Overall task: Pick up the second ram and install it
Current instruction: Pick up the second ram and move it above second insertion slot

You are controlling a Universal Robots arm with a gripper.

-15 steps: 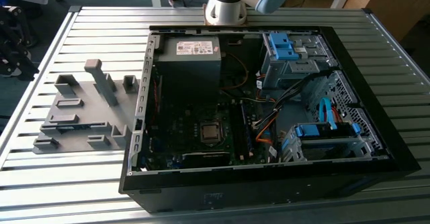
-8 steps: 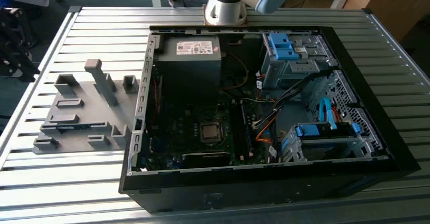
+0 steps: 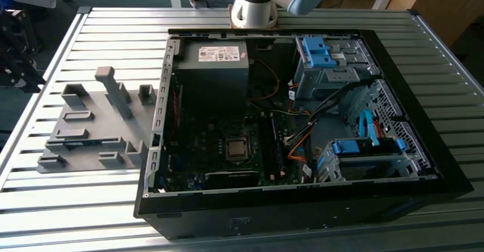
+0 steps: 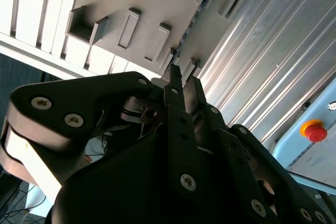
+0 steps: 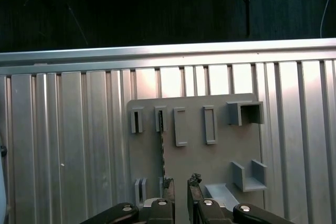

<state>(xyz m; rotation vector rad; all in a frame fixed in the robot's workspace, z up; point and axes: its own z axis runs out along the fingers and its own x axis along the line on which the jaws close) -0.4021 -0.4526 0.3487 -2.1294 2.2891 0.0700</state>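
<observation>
Ribbed metal desk (image 5: 63,129), dark floor (image 5: 157,9) beyond; the end effector (image 5: 181,184), narrowly parted and empty, hangs above the second ram (image 5: 161,153) in its grey fixture (image 5: 220,166)

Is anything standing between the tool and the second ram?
Nothing visible does. In the first wrist view the tool hangs above the grey fixture plate, beside the second ram standing on edge in its slots.

Slatted aluminium worktop (image 3: 90,206) has an open black PC case (image 3: 302,212) lying flat on it, motherboard (image 3: 226,150) facing up, power supply (image 3: 215,59) in one corner. A grey fixture plate (image 3: 90,133) sits just beside the case, on the exterior view's left. There's a red button (image 4: 313,129) in the second wrist view.
</observation>
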